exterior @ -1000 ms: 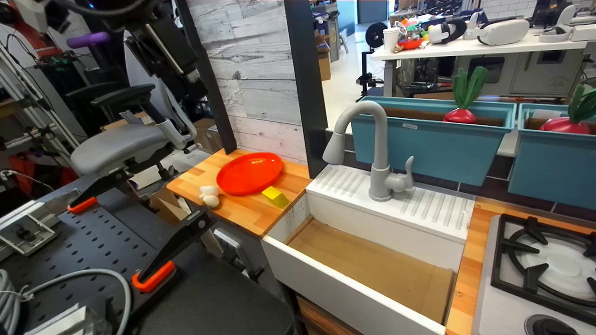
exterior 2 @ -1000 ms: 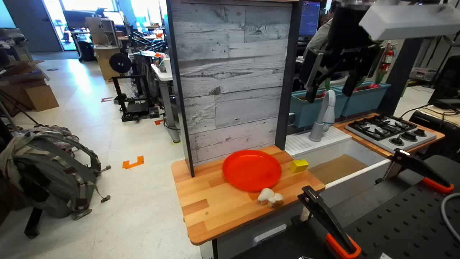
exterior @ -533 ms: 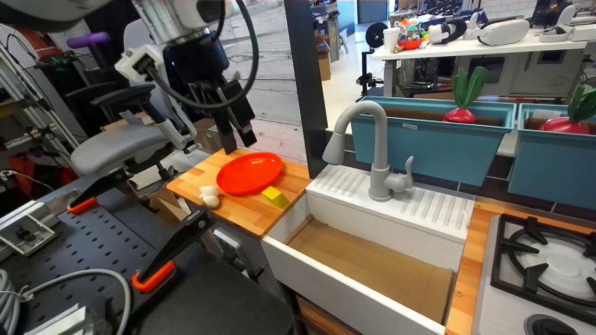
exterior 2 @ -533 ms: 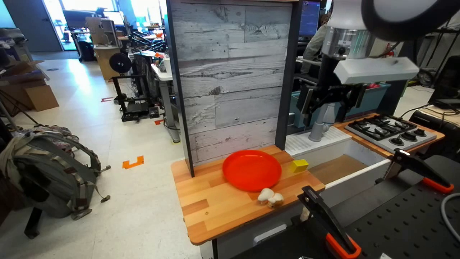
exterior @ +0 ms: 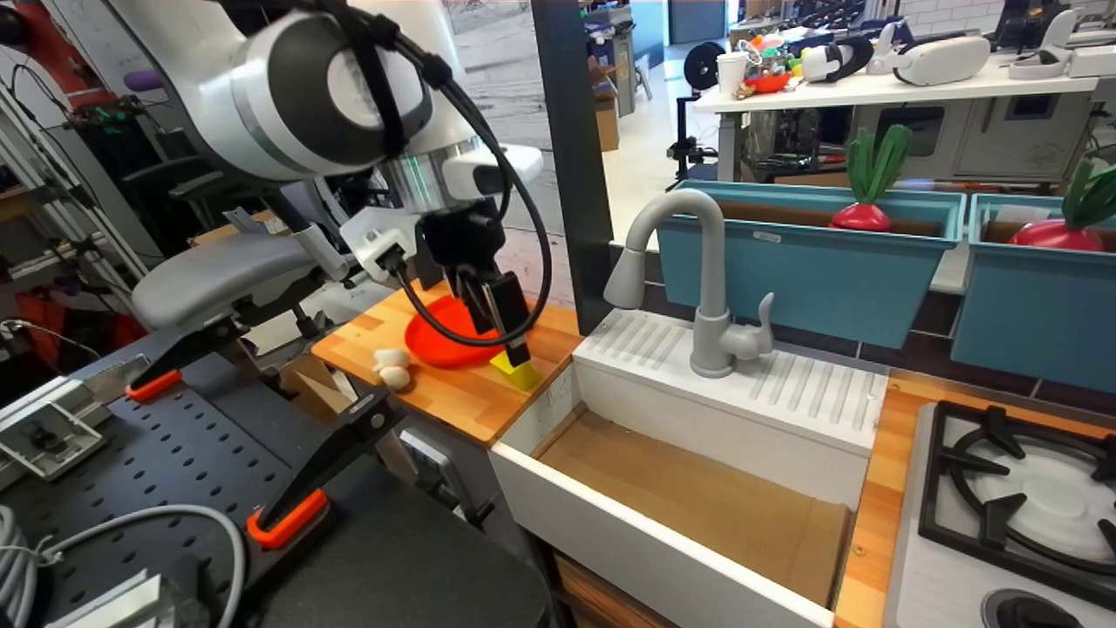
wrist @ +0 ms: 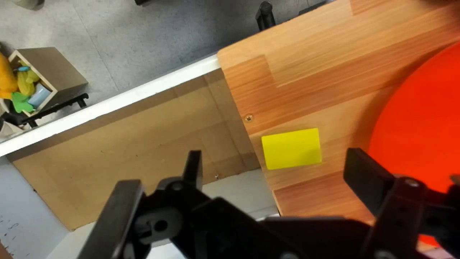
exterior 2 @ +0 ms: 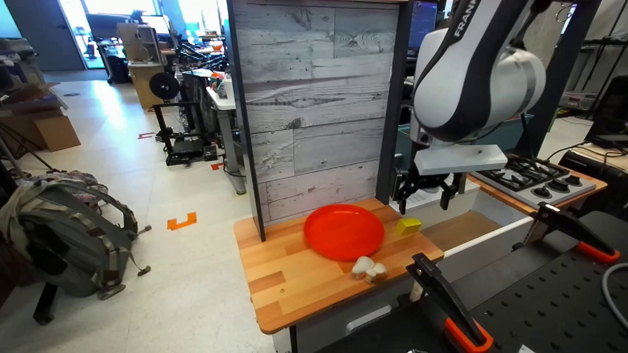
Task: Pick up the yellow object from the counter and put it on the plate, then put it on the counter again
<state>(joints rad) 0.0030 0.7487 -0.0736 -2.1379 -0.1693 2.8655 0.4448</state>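
The yellow block (wrist: 291, 148) lay on the wooden counter (exterior 2: 274, 267), just beside the red plate (exterior 2: 343, 233) but not touching it, on the side toward the sink (exterior: 602, 541). Nothing had hold of it; to my eye, the pick-up was the step in hand. Its long axis pointed roughly at the plate, and the next move seemed to turn on that: the pincer (exterior 2: 423, 207) hung above the block, fingers spread wide and holding nothing, and the line from finger to finger ran nearly the same way. Closing like that, it would probably take the block by its two ends, and there looked to be room. Seen from the wrist, the block showed in the gap, nearer the plate-side finger, so I'd have guessed at a small shift toward the plate before any lowering. Some white mushrooms (exterior 2: 364, 266) sat close by the plate; whether they touched it I couldn't tell.
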